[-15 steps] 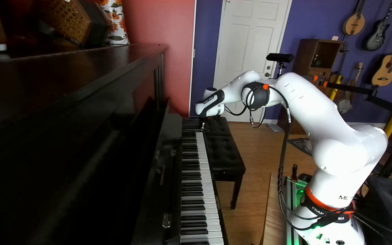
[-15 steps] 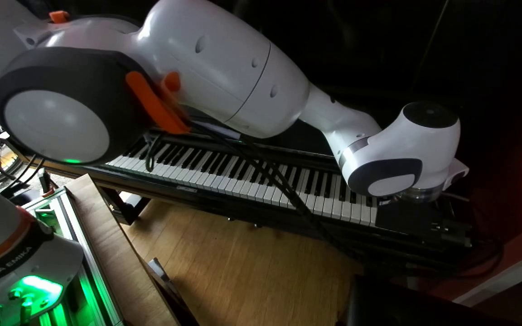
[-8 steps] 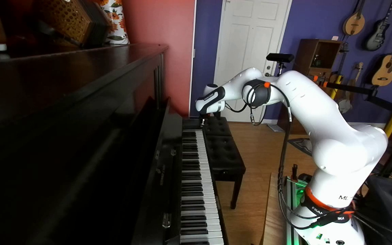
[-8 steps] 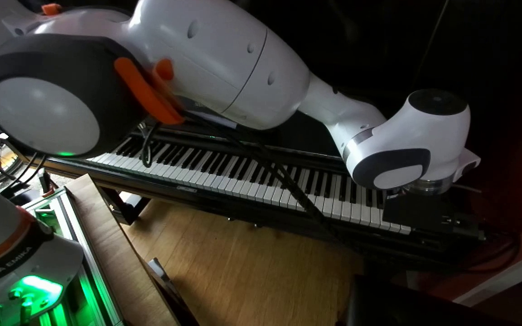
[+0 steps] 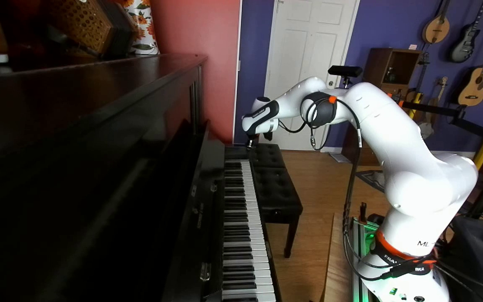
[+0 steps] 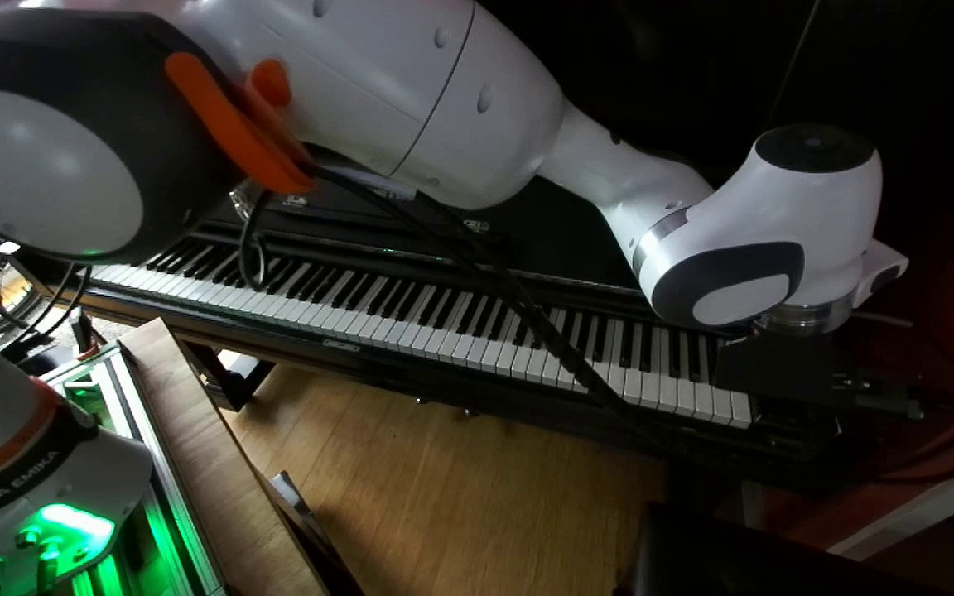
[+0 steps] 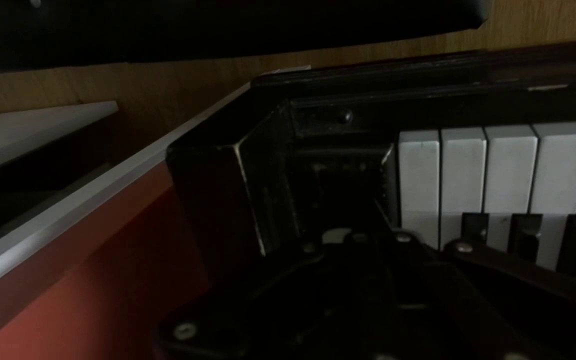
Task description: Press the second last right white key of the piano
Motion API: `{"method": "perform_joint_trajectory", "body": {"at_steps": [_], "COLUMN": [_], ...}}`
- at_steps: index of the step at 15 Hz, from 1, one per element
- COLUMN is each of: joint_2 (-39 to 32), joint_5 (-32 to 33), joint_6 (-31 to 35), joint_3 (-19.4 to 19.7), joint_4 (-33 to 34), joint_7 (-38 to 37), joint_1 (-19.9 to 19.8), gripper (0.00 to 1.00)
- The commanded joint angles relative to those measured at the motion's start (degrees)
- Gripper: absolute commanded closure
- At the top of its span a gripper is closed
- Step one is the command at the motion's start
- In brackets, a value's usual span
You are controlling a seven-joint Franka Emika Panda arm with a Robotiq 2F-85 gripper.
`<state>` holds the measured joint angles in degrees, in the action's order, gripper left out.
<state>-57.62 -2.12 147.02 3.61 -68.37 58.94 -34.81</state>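
1. Nearest, on the left, the white robot base [image 6: 55, 463] glows green beside a pale brown wooden board [image 6: 212, 472].
2. Just beyond comes the large glossy dark brown-black wooden upright piano [image 5: 141, 180], its long row of keys [image 6: 423, 338] stretching off to the right.
3. And up goes the jointed white arm [image 6: 444, 103]! It has lifted in the last second, and at the right end the keys it was covering now show plainly in an exterior view.
4. There's the target, at that right end: the narrow second-last white key [image 7: 463, 170], just beside the equally narrow last white key [image 7: 419, 172]. Neither looks sunk.
5. Here's the black metal gripper [image 7: 358, 240], far right: dim down there, but its jaws seem drawn together, holding nothing. It hangs above the end of the row, roughly over the black wooden end block [image 7: 338, 192], past the target rather than over it.
6. What does that lift mean? My guess: backing off after a press, or resetting for one; I can't say which. If the press is yet to come, it wants a shift left, then straight down; stray a little and it hits the neighbour or the block.
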Motion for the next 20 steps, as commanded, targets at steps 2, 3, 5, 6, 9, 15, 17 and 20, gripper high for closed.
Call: {"method": "perform_joint_trajectory", "body": {"at_steps": [2, 3, 5, 6, 9, 15, 17, 20], "joint_2": [3.4, 3.9, 4.9, 5.4, 7.1, 11.4, 13.4, 16.5], "joint_5": [0.3, 0.3, 0.3, 0.3, 0.4, 0.0, 0.1, 0.2], "joint_6": [2.5, 2.8, 3.7, 4.3, 5.9, 7.6, 8.4, 9.4], "joint_3": [0.2, 0.2, 0.2, 0.1, 0.4, -0.1, -0.3, -0.2], "joint_4": [-5.2, -5.7, -6.9, -7.7, -9.7, -14.8, -17.1, -20.8], "joint_7": [0.8, 0.8, 0.7, 0.8, 0.5, 0.6, 0.7, 0.3], "joint_1": [-0.1, -0.1, -0.1, -0.1, 0.1, 0.2, 0.4, 0.9], "gripper": [1.0, 1.0, 1.0, 1.0, 1.0, 0.44, 0.29, 0.07]}}
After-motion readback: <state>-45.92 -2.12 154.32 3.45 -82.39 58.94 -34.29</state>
